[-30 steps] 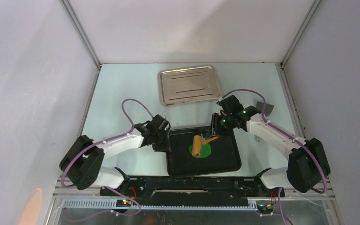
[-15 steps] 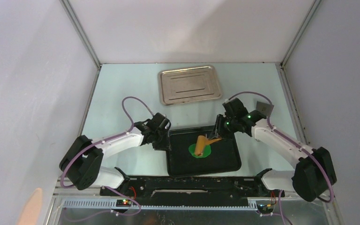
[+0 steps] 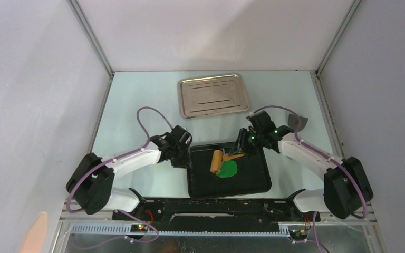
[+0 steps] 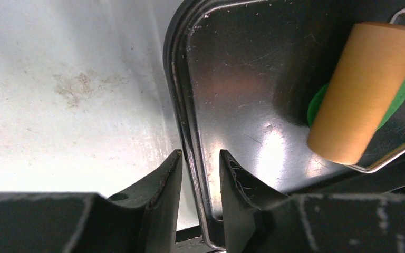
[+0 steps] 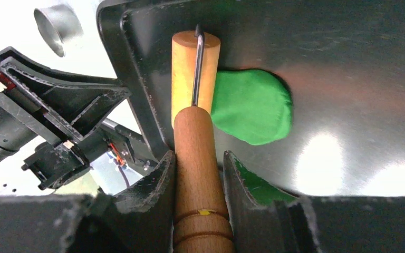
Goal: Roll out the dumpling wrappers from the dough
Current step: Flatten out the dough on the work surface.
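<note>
Green dough (image 3: 228,169) lying flattened in black tray (image 3: 253,185), stretching rightward from wooden roller (image 3: 217,161), right fingers (image 5: 155,182) clenching roller handle, left fingers (image 4: 161,182) clamping tray rim, showing clearly in right wrist view

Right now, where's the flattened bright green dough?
In the top view the flattened bright green dough lies near the middle of the black tray, with the tan wooden roller right against its left edge.
</note>
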Tool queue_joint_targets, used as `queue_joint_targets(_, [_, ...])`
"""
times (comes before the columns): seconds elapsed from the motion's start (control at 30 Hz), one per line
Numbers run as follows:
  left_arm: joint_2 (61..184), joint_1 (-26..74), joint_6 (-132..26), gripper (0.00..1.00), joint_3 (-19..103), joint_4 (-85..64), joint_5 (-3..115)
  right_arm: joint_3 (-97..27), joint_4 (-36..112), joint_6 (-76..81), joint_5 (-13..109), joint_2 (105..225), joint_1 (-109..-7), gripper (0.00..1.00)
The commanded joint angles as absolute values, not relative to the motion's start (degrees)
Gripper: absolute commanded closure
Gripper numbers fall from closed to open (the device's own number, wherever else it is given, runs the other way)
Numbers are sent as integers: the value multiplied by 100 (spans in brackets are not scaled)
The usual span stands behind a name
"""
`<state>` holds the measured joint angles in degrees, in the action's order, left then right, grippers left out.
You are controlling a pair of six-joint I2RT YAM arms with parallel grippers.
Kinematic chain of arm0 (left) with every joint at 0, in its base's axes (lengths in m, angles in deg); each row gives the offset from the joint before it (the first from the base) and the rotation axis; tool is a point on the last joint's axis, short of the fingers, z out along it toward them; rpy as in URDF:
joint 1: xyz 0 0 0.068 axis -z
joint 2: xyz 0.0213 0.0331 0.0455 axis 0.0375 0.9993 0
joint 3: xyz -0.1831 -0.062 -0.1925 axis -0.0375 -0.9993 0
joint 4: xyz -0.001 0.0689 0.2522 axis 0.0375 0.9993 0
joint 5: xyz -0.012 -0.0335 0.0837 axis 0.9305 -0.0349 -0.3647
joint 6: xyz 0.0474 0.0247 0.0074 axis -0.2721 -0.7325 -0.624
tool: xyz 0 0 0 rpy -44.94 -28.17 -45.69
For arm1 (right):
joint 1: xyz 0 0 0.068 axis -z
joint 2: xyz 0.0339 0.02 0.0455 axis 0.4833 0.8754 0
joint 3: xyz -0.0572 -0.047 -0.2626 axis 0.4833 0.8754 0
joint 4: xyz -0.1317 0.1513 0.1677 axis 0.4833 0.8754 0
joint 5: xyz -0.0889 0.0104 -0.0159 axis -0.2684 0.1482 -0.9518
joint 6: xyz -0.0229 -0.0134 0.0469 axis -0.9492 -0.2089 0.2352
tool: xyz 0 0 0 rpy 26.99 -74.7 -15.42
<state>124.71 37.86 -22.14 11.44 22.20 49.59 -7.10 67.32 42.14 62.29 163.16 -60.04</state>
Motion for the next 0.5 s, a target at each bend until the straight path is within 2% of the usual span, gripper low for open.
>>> queue_joint_targets(0.0, [12346, 3818, -2367, 64, 1378, 2217, 4868, -37, 9044, 3620, 4490, 16019, -5545, 100])
queue_joint_targets(0.2, [12336, 3819, -2385, 64, 1381, 2241, 4862, -36, 9303, 3510, 4837, 15916, -5458, 100])
queue_joint_targets(0.47, [12302, 3813, -2377, 64, 1389, 2283, 4825, -36, 8506, 3726, 5240, 17056, -6031, 100])
